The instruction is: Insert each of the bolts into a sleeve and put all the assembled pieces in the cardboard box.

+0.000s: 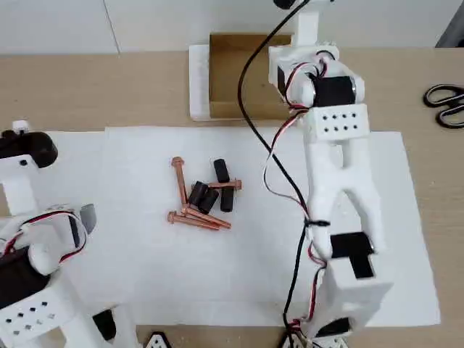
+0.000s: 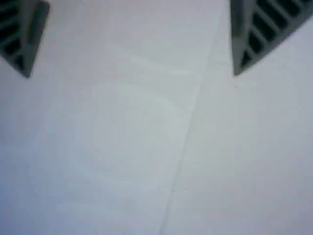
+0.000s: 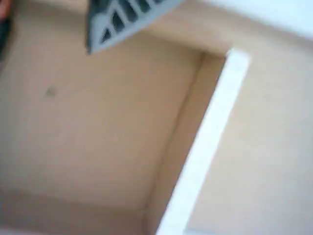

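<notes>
Several copper bolts [image 1: 192,219] and black sleeves [image 1: 221,170] lie in a loose heap in the middle of the white foam sheet [image 1: 145,275]. One bolt [image 1: 226,185] seems to pass through a sleeve. The cardboard box [image 1: 235,80] stands at the back, beyond the sheet. My right gripper [image 1: 286,72] hangs over the box's right side, and its wrist view looks down on the brown box floor [image 3: 98,122] and a wall. My left gripper [image 2: 132,39] is open over bare foam at the front left, well away from the heap.
White foam shows along the box's left side. Scissors [image 1: 446,101] lie at the far right on the wooden table. The right arm [image 1: 341,188] stretches along the sheet's right side, trailing a black cable [image 1: 250,109] across the box. The left arm's base [image 1: 29,290] fills the front left corner.
</notes>
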